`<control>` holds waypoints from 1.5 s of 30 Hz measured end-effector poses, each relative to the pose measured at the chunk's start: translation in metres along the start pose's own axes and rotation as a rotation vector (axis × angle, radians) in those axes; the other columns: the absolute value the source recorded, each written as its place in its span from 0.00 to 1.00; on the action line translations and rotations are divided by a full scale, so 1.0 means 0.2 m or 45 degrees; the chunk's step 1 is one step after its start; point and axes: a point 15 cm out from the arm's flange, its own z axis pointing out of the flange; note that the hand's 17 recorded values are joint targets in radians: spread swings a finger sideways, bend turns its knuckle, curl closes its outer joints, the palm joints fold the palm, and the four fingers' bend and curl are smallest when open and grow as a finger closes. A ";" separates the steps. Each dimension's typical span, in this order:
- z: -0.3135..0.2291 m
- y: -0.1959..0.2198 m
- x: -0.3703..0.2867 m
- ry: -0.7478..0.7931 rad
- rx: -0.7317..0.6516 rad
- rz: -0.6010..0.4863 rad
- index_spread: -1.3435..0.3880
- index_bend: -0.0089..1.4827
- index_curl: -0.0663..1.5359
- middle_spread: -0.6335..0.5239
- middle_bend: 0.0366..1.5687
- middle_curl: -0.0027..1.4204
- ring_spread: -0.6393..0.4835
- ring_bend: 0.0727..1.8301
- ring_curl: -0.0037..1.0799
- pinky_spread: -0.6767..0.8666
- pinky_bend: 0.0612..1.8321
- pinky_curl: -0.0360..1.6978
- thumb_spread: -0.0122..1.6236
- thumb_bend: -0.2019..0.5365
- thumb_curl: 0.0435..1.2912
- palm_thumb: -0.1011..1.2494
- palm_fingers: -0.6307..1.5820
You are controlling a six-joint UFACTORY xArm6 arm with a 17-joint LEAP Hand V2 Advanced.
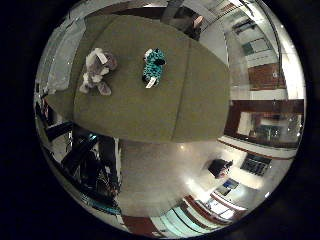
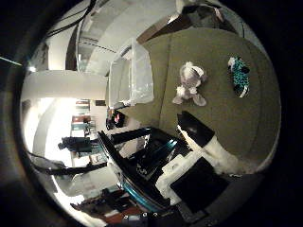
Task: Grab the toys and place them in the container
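Note:
A grey plush toy (image 1: pixel 97 70) and a teal plush toy (image 1: pixel 153 66) lie a short way from each other on a green table (image 1: pixel 170 115). The thumb side palm view shows the grey toy (image 2: pixel 191 83) beside a clear plastic container (image 2: pixel 133 76), with the teal toy (image 2: pixel 239 74) further from it. The container stands on the table's edge part and looks empty. My right hand (image 2: pixel 204 140) is high above the table, well away from both toys. One black and white finger reaches into the thumb side palm view, fairly straight, touching nothing.
Dark stands and equipment (image 1: pixel 80 155) sit beside the table's near edge. Bare floor (image 1: pixel 170 170) lies beyond the table's side. A dark object (image 1: pixel 219 167) sits on the floor. Room furniture stands farther off.

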 end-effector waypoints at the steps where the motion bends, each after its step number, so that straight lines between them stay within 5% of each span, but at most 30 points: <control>1: -0.01 -0.01 0.01 0.006 0.007 0.007 0.58 0.13 0.28 0.58 0.09 0.20 0.72 0.07 0.21 0.66 0.19 0.09 0.71 0.25 0.29 0.64 0.37; 14: -0.09 -0.30 0.28 0.045 0.071 0.389 0.65 0.12 0.25 0.62 0.10 0.21 0.73 0.11 0.24 0.66 0.23 0.09 0.70 0.25 0.28 0.59 0.40; 25: 0.34 -0.33 0.40 -0.043 -0.027 0.678 0.73 0.12 0.24 0.73 0.10 0.21 0.76 0.13 0.24 0.66 0.25 0.08 0.70 0.24 0.26 0.55 0.36; 45: 0.84 -0.22 0.49 -0.093 -0.108 0.837 0.75 0.11 0.22 0.77 0.12 0.23 0.79 0.16 0.25 0.67 0.26 0.08 0.69 0.24 0.24 0.51 0.34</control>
